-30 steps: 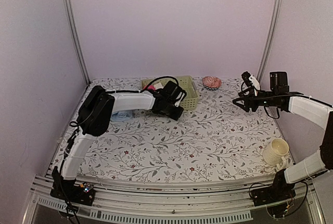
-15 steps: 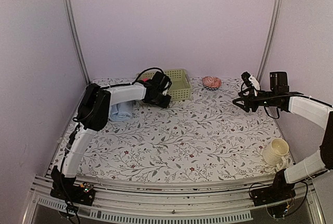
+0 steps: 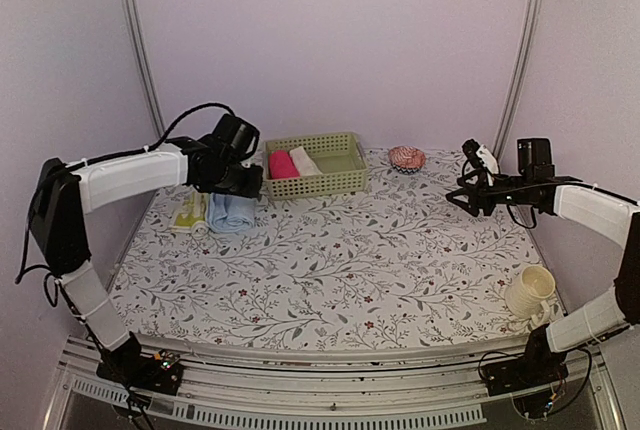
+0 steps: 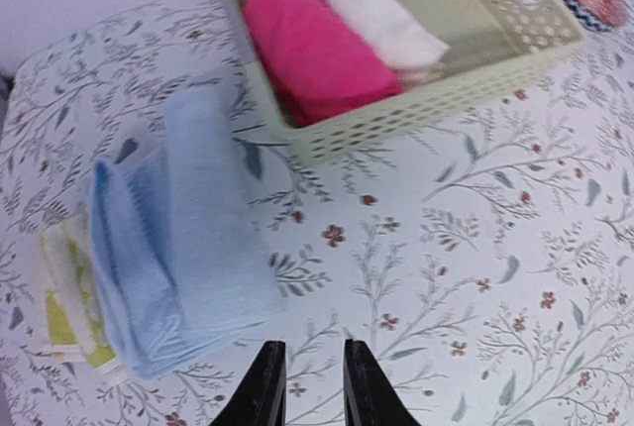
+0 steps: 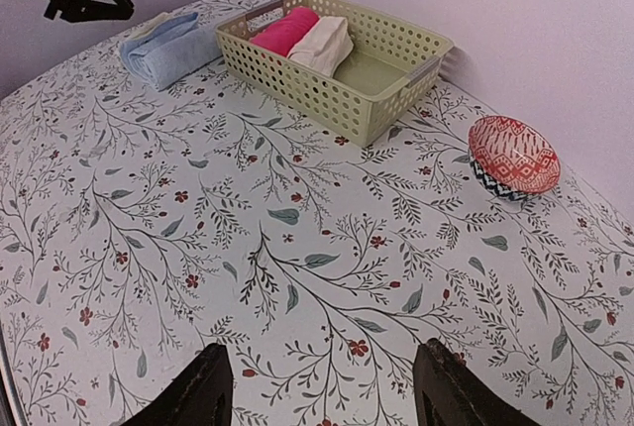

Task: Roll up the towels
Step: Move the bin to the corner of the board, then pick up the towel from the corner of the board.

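The yellow-green towel (image 4: pixel 61 315), lying beside the folded light blue towel (image 4: pixel 188 238) beside the basket (image 4: pixel 436 99) on the counter (image 4: pixel 466 258), shows much of its length; left hand (image 4: pixel 305 386) slightly parted, right hand (image 5: pixel 322 396) wide, both empty.

Left fingers (image 4: pixel 265 393) narrowly parted; right fingers (image 5: pixel 194 398) wide apart; arms raised.

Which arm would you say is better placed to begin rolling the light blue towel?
Left. The left pincer hovers open beside the light blue towel; the right pincer hangs on the opposite side near the patterned bowl, far from it.
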Robot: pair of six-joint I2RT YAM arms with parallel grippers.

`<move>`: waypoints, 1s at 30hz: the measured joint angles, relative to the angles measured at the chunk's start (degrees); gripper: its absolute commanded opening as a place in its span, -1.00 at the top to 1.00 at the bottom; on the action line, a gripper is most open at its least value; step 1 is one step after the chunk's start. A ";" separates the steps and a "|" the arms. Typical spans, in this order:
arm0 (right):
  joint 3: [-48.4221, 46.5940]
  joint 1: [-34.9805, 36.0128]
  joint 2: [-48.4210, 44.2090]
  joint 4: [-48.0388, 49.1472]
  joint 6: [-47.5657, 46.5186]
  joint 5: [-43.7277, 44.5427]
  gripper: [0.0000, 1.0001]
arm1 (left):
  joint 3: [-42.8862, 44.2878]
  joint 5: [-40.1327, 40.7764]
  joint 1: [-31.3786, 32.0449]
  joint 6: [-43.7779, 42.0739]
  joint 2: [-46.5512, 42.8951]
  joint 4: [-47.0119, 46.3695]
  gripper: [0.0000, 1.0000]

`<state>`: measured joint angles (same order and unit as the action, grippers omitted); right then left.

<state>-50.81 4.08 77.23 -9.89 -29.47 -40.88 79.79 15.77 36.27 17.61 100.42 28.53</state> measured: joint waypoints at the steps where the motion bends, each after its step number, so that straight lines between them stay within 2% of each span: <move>1: 0.00 0.00 0.11 -0.02 0.00 -0.02 -0.30 | -1.33 1.46 -2.43 1.53 -1.31 0.52 0.48; 4: 0.00 0.00 0.39 -0.02 -0.02 -0.11 -0.29 | -4.76 4.00 -8.20 4.79 -2.16 2.36 0.39; 10: 0.00 0.00 0.96 -0.09 -0.13 -0.22 -0.30 | -7.74 4.24 -14.32 7.10 -0.39 5.68 0.44; 16: 0.00 0.00 1.01 -0.22 -0.20 -0.20 -0.30 | -7.74 2.80 -16.09 7.04 2.95 5.42 0.53; 20: 0.00 0.00 1.27 -0.22 -0.26 -0.22 -0.30 | -7.72 2.67 -17.46 6.58 4.83 4.90 1.00; 26: 0.00 0.00 1.92 -0.42 -0.37 -0.20 -0.30 | -5.55 1.97 -18.36 5.99 5.64 5.92 1.00; 30: -0.35 0.00 1.95 -0.87 0.09 -0.42 -0.30 | 0.42 -1.64 -15.87 2.86 2.80 6.71 1.00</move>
<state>-51.16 4.08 79.18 -10.76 -29.39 -41.30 80.20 14.13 20.40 20.47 103.22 35.24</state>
